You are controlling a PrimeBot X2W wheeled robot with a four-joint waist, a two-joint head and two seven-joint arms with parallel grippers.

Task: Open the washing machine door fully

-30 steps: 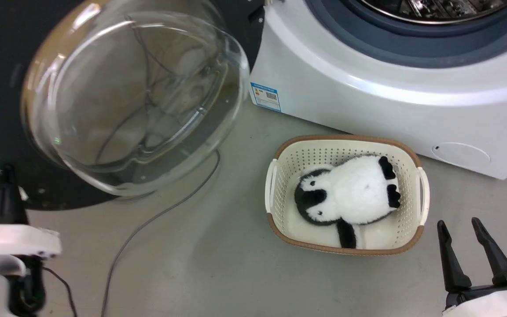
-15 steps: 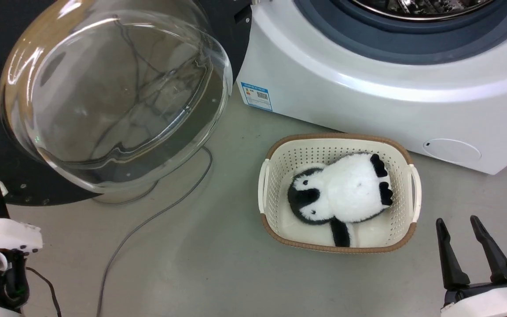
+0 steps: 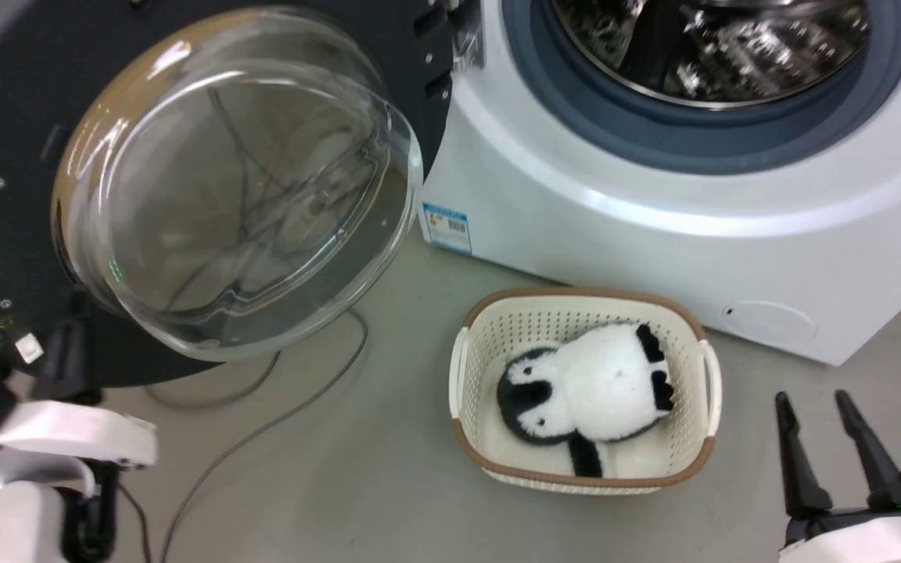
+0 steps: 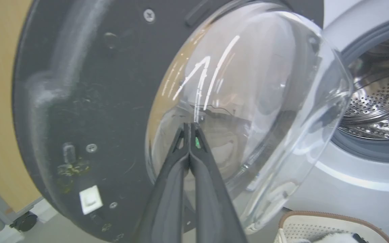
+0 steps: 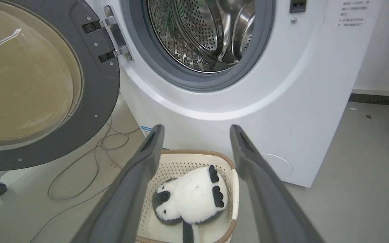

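Head camera has tilted up since a second ago, baring more of the drum [image 3: 716,47]; the door [image 3: 239,203] stands swung wide at the machine's [image 3: 654,234] left, left hand [image 3: 69,336] clenched empty by its lower rim, right hand [image 3: 812,397] released. Left wrist: pressed-together fingers [image 4: 181,175] before the door's glass. Right wrist: spread fingers [image 5: 133,182] above the basket [image 5: 194,152].

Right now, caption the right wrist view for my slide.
Open right pincer frames basket holding plush toy; washer door wide open.
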